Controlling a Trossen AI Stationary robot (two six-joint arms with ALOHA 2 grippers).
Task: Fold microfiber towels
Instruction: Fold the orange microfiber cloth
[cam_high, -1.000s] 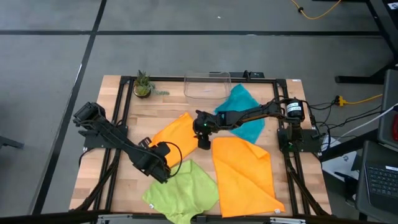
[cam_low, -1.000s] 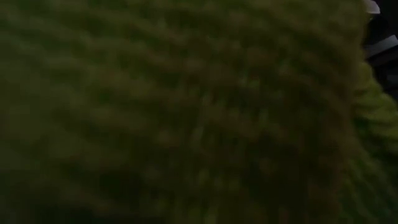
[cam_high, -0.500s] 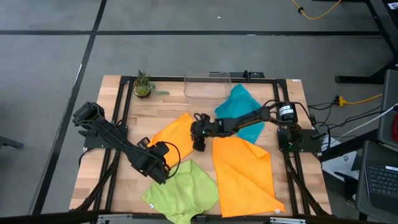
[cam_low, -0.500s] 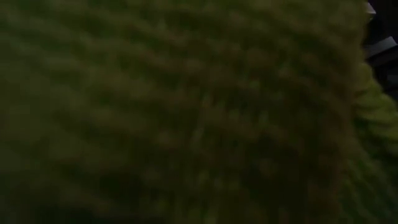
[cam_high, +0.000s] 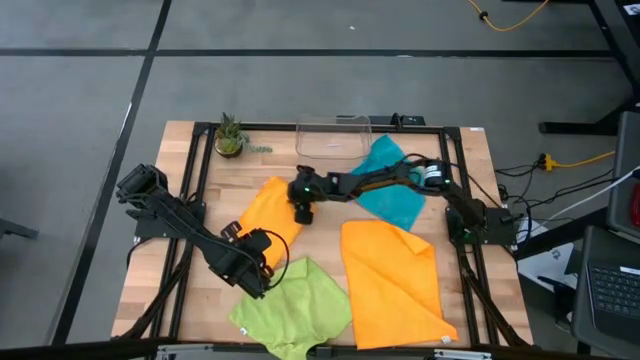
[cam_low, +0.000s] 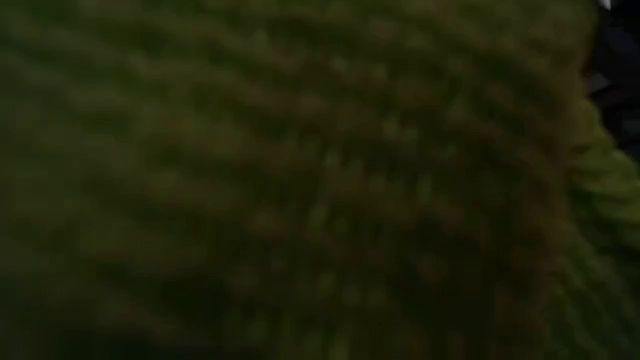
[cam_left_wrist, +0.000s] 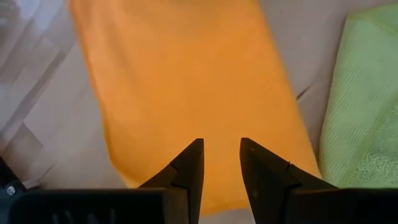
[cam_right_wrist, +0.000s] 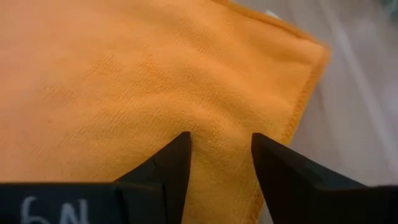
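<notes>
A narrow orange towel (cam_high: 268, 208) lies flat left of the table's middle. My right gripper (cam_high: 303, 214) stands open low over its far right corner (cam_right_wrist: 292, 68), fingers slanting down. My left gripper (cam_high: 258, 264) hangs open above the same towel's near end (cam_left_wrist: 205, 93), clear of it. The lime green towel (cam_high: 295, 305) lies at the near edge, beside that end. A larger orange towel (cam_high: 390, 270) lies spread at the right, and the teal towel (cam_high: 390, 182) lies behind it. Green cloth (cam_low: 300, 180) fills the low view. My right gripper's open fingers (cam_right_wrist: 174, 162) point slanting down at the orange towel just inside its hemmed edge (cam_right_wrist: 298, 112). Whether the tips touch the cloth I cannot tell.
A clear plastic bin (cam_high: 333, 137) stands at the far edge, and a small potted plant (cam_high: 230, 135) sits at the far left corner. Black frame rails (cam_high: 190, 190) run along the table's sides. Bare wood (cam_high: 240, 165) shows behind the narrow orange towel.
My right gripper has swung toward the table's left and far edge and gone lower. It has moved from the gap between the two orange towels to over the narrow towel's far right corner. My left gripper has kept still.
</notes>
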